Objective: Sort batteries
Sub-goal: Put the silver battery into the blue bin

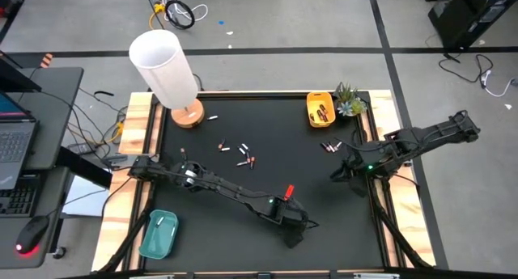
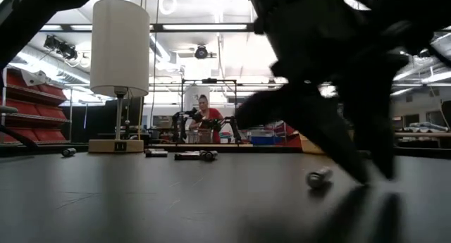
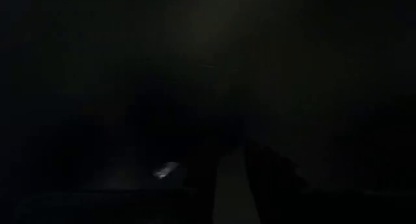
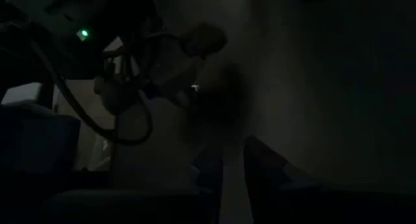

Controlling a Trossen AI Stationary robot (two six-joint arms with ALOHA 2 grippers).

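Small batteries lie loose on the black mat: a cluster [image 1: 240,154] in the middle and a few [image 1: 330,146] further right. Others sit in the yellow tray [image 1: 320,109], and a white one rests in the teal tray [image 1: 159,233]. My left gripper [image 1: 293,233] stands near the table's near edge, tipped down and open, with a narrow gap and nothing between its fingers [image 3: 201,178]. One silver battery [image 2: 318,178] lies on the mat just beside them, also seen as a bright battery [image 3: 166,170] in the left wrist view. My right gripper [image 1: 336,175] hangs over the right side, near the loose batteries.
A white lamp [image 1: 166,69] on a wooden base stands at the far left corner. A small plant [image 1: 350,101] sits beside the yellow tray. Wooden rails [image 1: 137,125] frame the mat. In the low view a person [image 2: 206,113] is in the room behind.
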